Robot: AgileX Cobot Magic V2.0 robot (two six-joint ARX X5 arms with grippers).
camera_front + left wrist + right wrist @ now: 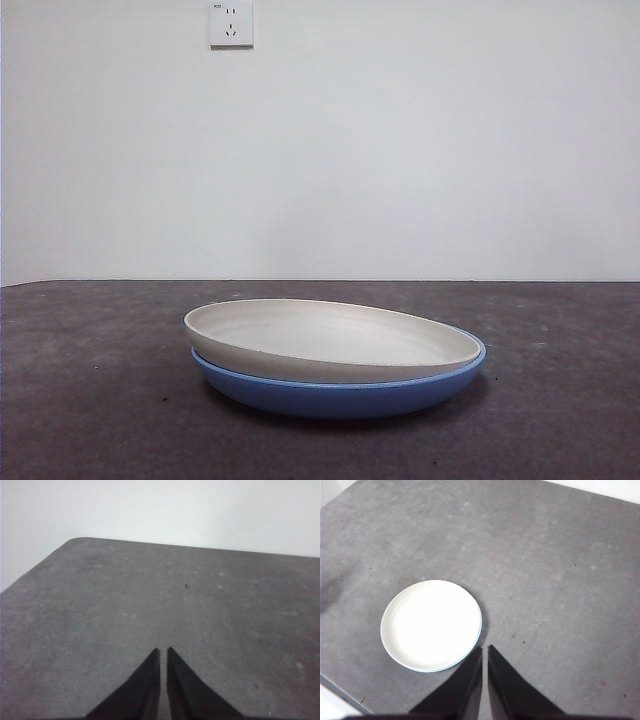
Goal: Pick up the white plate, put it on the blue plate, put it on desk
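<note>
The white plate (335, 340) lies slightly tilted inside the blue plate (340, 395) on the desk (90, 400), near the middle of the front view. In the right wrist view the white plate (431, 625) covers the blue plate, of which only a thin rim (479, 632) shows. My right gripper (485, 650) is shut and empty, high above the desk, apart from the plates. My left gripper (163, 652) is shut and empty over bare desk (150, 605). Neither gripper shows in the front view.
A white wall stands behind the desk, with a power socket (231, 23) high on it. The desk's rounded corner (75, 540) shows in the left wrist view, and a desk edge (340, 692) lies close to the plates in the right wrist view.
</note>
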